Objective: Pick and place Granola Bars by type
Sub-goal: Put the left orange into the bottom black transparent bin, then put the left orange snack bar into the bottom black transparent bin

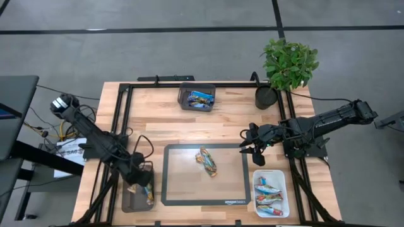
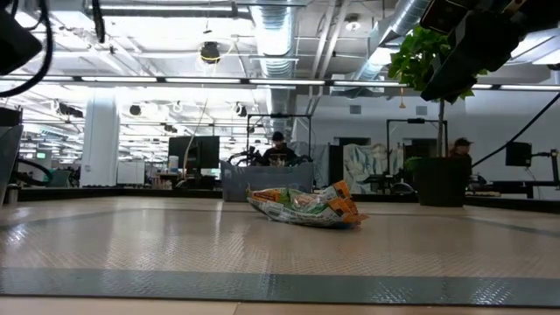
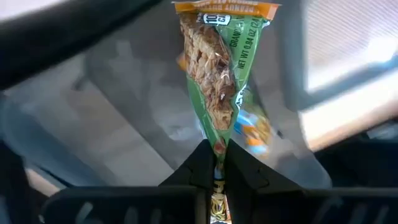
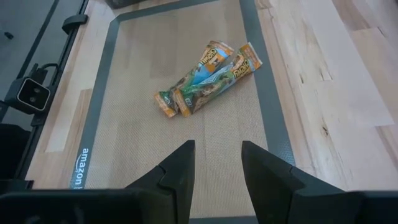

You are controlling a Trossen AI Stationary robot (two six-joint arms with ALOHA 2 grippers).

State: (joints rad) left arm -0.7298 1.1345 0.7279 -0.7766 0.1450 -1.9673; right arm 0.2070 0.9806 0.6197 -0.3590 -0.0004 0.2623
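Note:
My left gripper (image 1: 140, 184) is over the dark grey bin (image 1: 129, 200) at the table's near left corner, shut on a green and brown-orange granola bar (image 3: 214, 81). Another orange bar (image 3: 254, 132) lies in that bin. Two more brown-orange bars (image 1: 207, 161) lie crossed in the middle of the grey mat (image 1: 183, 189), also seen in the right wrist view (image 4: 208, 78) and low view (image 2: 306, 207). My right gripper (image 4: 217, 165) hovers open above the mat's right side (image 1: 252, 148), touching nothing. My left gripper pinches the bar between its two fingers by the crimped end seam (image 3: 217, 149). The fingers (image 3: 239, 171) point down into the bin. The bar stretches straight on past the fingertips, over the bin's inside; whether its far end touches the bin I cannot tell.
A dark grey bin (image 1: 197, 98) with blue bars stands at the table's far edge. A white tray (image 1: 270, 192) with white, red and blue bars sits at the near right corner. A potted plant (image 1: 287, 63) is at the far right corner. Black rails frame the table.

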